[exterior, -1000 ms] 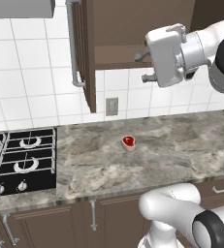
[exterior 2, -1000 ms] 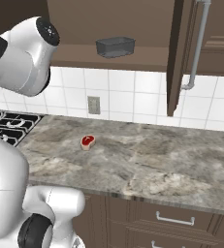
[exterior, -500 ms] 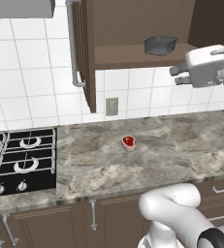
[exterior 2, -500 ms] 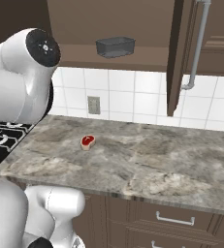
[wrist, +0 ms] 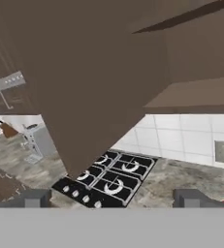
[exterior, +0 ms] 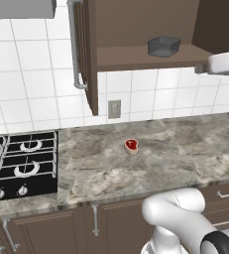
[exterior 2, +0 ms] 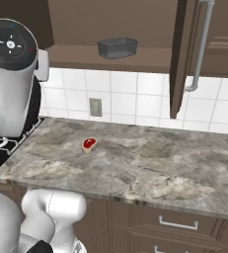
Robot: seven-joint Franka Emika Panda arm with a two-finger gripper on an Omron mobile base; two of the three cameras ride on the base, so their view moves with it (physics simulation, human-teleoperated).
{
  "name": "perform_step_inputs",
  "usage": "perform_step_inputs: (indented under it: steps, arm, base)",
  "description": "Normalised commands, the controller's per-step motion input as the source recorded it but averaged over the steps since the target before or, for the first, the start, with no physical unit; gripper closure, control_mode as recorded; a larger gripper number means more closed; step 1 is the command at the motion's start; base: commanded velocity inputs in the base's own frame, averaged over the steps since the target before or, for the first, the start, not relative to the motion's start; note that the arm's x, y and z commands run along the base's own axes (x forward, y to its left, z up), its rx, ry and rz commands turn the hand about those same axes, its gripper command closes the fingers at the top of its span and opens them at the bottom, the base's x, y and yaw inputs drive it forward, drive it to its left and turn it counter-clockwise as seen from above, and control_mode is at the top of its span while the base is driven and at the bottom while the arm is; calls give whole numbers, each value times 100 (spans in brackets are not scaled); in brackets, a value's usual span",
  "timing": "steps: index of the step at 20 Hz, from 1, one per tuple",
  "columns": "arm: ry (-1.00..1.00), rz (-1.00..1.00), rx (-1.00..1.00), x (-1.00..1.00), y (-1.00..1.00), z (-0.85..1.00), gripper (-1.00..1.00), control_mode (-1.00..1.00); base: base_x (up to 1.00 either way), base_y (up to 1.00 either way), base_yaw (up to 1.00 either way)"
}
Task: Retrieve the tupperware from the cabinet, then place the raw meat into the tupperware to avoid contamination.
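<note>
The wall cabinet (exterior: 136, 30) stood with its doors swung open, long silver bar handles on them. The dark grey tupperware (exterior: 163, 46) sat on its bottom shelf, up above the tiled wall. Below, the small red raw meat (exterior: 131, 146) lay alone on the grey marbled counter (exterior: 175, 149), well right of the black stove (exterior: 22, 163). The gripper (wrist: 112, 197) held its two dark fingertips (wrist: 33, 197) wide apart, empty, facing the open door and stove.

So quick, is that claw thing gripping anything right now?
Gripper: open, holding nothing.
</note>
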Motion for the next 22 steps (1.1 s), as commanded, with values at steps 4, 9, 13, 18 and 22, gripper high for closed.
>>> perform_step_inputs:
  steps: [4,9,13,18,22]
  arm:
    - [-13,-24,-20,-1,-35,17,-100,-100]
    - [-17,-23,-23,0,-27,1,-100,-100]
    - [-19,-23,-24,0,-25,0,-100,-100]
    - [2,-22,-4,10,-38,-3,-100,-100]
    - [20,-17,3,46,-23,0,-100,-100]
  base:
    - [0,0,0]
    - [0,0,0]
    - [0,0,0]
    - [0,0,0]
    - [0,0,0]
